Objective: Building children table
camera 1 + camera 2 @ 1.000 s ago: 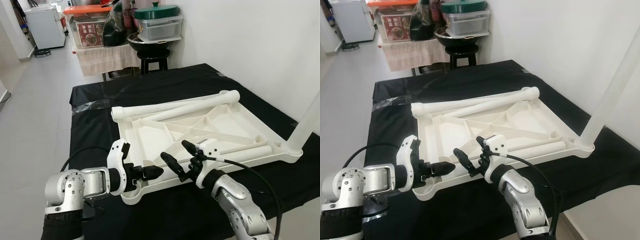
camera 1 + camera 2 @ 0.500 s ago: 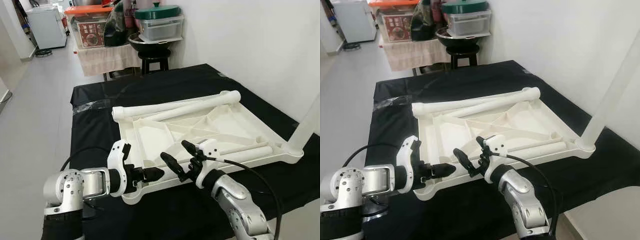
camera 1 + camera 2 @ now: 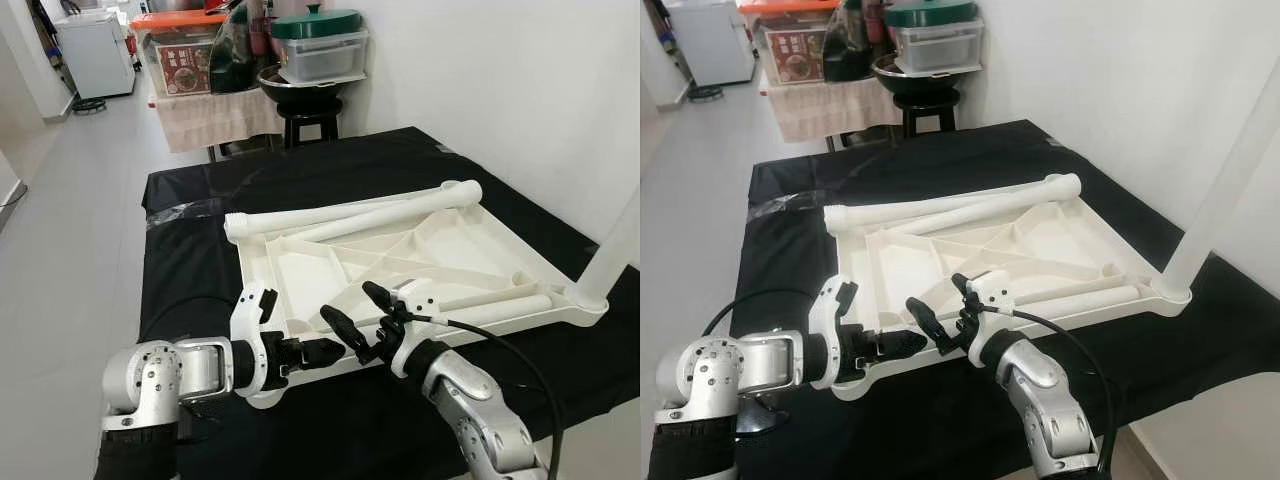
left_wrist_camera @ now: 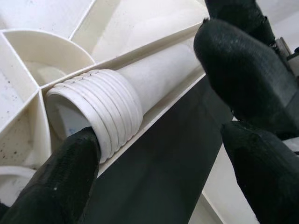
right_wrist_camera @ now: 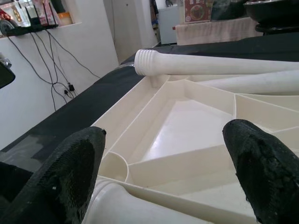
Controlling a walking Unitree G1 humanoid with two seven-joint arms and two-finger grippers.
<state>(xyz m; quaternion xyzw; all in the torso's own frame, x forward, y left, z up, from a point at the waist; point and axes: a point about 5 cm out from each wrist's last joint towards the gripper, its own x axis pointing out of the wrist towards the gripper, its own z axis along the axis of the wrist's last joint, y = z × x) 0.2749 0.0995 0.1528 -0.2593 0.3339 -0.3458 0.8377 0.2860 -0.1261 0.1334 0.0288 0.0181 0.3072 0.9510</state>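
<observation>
Black-draped desk [image 3: 200,215] as work surface, dark cloth giving good contrast against the white parts.

White tabletop [image 3: 420,245] flat on it, upside down, ribbed underside up: judged so the corner sockets face up for screwing legs in. Sits centre of the cloth, long edge running roughly 8 to 2 o'clock.

One leg [image 3: 615,250] already upright in the socket at the 3 o'clock corner. Two loose legs [image 3: 350,210] along the 12 o'clock rim, threaded end of one toward 9 o'clock, parked out of the way. Another loose leg [image 3: 495,308] inside the tray along the 5 o'clock edge, near the standing one.

Fourth loose piece, threaded leg [image 4: 117,98], low in the near rim channel at 6 o'clock, threads pointing at the near-corner socket [image 5: 112,165].

Left gripper [image 3: 318,352] at the near corner, fingers [image 4: 56,182] spread either side of the threaded end, one pad touching the thread ridges, not clamped. Probably lining up to grasp just behind the threads so the end can be steered into the socket.

Right gripper [image 3: 357,318] just beside it, over the near rim, fingers [image 5: 70,168] released wide and holding nothing, straddling the same leg body. Likely support grip further along the shaft.

Clutter at 12 o'clock beyond the desk: stool [image 3: 305,110] with lidded container [image 3: 318,45].
</observation>
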